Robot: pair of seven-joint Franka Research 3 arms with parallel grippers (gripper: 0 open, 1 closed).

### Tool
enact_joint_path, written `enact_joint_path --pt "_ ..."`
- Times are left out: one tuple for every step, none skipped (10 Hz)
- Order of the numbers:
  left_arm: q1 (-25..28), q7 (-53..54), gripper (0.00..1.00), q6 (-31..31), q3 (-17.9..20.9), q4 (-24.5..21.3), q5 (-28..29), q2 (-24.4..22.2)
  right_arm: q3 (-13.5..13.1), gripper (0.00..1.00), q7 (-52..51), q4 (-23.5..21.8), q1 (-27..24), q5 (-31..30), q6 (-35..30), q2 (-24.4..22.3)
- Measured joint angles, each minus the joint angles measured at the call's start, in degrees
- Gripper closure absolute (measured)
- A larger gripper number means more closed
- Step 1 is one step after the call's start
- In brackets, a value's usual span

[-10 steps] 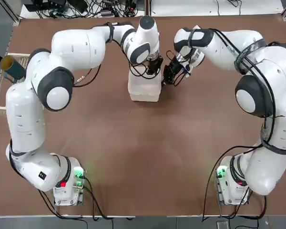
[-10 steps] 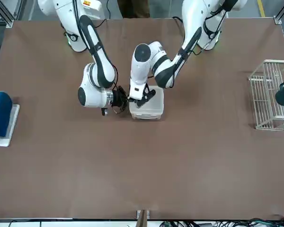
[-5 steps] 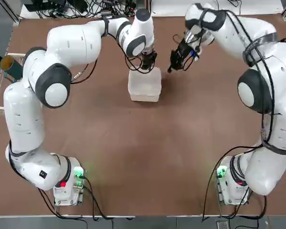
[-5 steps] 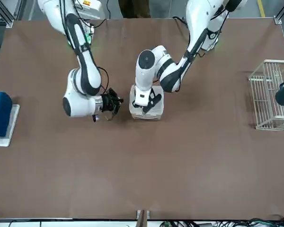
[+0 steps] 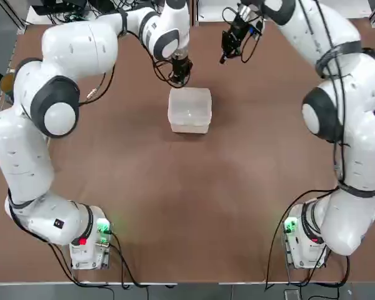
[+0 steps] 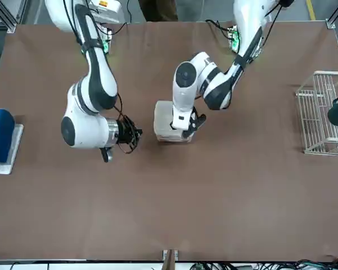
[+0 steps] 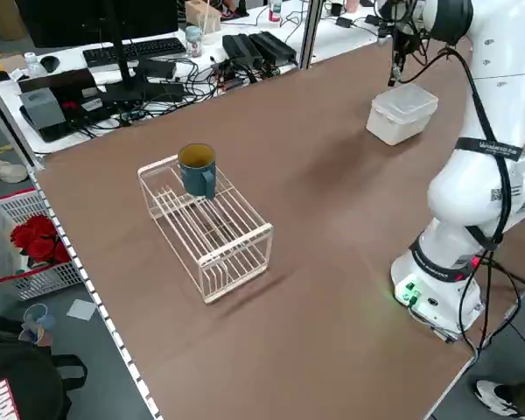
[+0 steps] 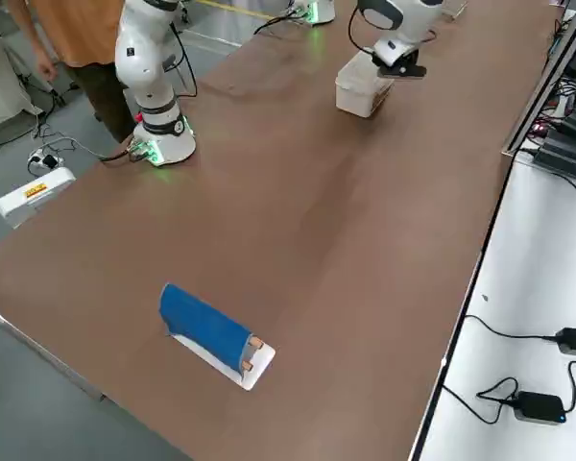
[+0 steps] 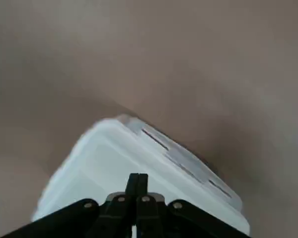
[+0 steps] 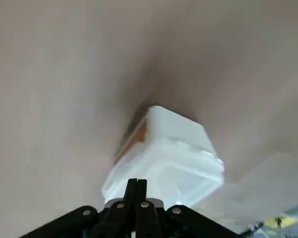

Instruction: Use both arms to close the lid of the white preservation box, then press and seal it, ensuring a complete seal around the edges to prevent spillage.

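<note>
Left claw: we see the left claw (image 5: 181, 77) clenched tight with nothing in it — its two fingers (image 9: 137, 184) press together. It hangs just past the far edge of the box, a little above it.

Right claw: the right claw (image 5: 225, 52) is clenched too and holds nothing. It is up in the air, off to the right side of the box and close to it.

Box: the white preservation box (image 5: 189, 110) sits on the brown counter (image 5: 194, 200) in the middle, between the two arms. Neither claw touches it.

Lid: the lid (image 7: 406, 97) lies flat on top of the box. We cannot tell if the edges (image 9: 181, 158) are snapped down all the way round.

Farther out: a white wire rack (image 7: 212, 226) stands on the robot's left side of the counter, with a blue cup (image 7: 197, 169) on top of it. A blue thing on a white base (image 8: 211, 333) lies far off on the robot's right side.

Room: a person in an orange top (image 8: 72, 38) stands beside the counter — behind the arm bases.
</note>
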Motion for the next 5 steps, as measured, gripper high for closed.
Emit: enact_joint_path --pt "1.01 1.00 0.99 0.03 -0.11 -0.91 0.00 -0.03 0.13 0.99 -2.74 5.52 0.02 0.00 -0.03 4.24" --pt "1.32 1.19 0.99 0.25 -0.11 -1.77 0.00 0.08 0.17 0.99 -6.42 10.15 -0.02 0.00 -0.05 7.98" --pt "1.31 1.19 0.99 0.71 -0.14 -2.55 0.00 0.24 0.26 0.99 -12.71 13.28 -0.19 0.00 -0.08 10.73" --pt "1.29 1.19 0.99 1.13 -0.21 -3.07 0.16 0.16 0.57 0.99 -19.65 15.28 -0.48 0.00 0.00 12.77" --pt "1.28 1.19 0.99 1.25 -0.26 -3.25 0.40 0.09 1.74 0.99 -23.54 16.43 -0.88 0.01 0.87 14.15"
